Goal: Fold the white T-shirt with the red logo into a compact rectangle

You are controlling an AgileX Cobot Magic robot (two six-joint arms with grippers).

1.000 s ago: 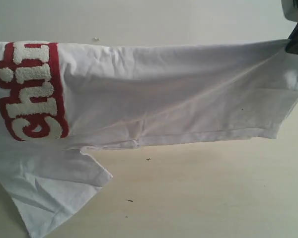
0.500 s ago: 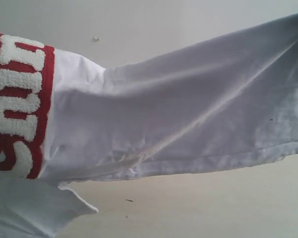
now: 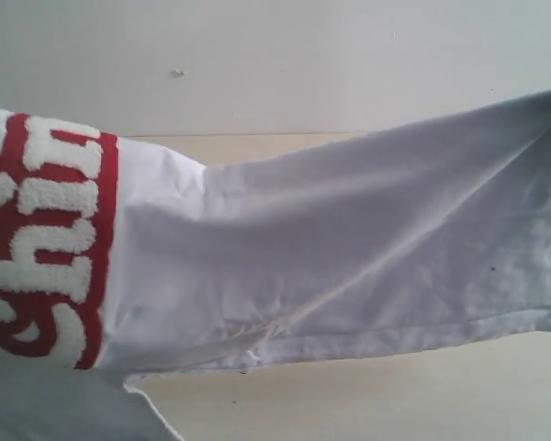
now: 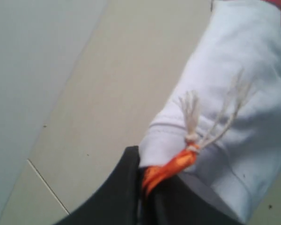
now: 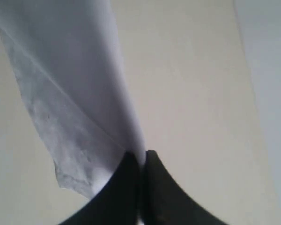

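The white T-shirt (image 3: 349,248) hangs stretched across the exterior view, lifted off the table, its right end higher than its left. The red logo (image 3: 46,239) with fuzzy white letters shows at the left edge, turned sideways. My left gripper (image 4: 143,180) is shut on the shirt's ribbed neck edge (image 4: 215,108) together with an orange cord with frayed pale ends. My right gripper (image 5: 140,159) is shut on a thin fold of the white T-shirt (image 5: 75,79), near its hem. Neither gripper shows clearly in the exterior view; only a dark sliver sits at the right edge.
A beige table (image 3: 395,395) lies below the cloth, with a pale wall (image 3: 303,64) behind it. One sleeve (image 3: 64,409) droops at the lower left. A few small dark specks mark the tabletop.
The shirt went from near level to raised and slanted, its right end pulled up and out of frame. Over the last half second the cloth sank a little and the logo shifted right.
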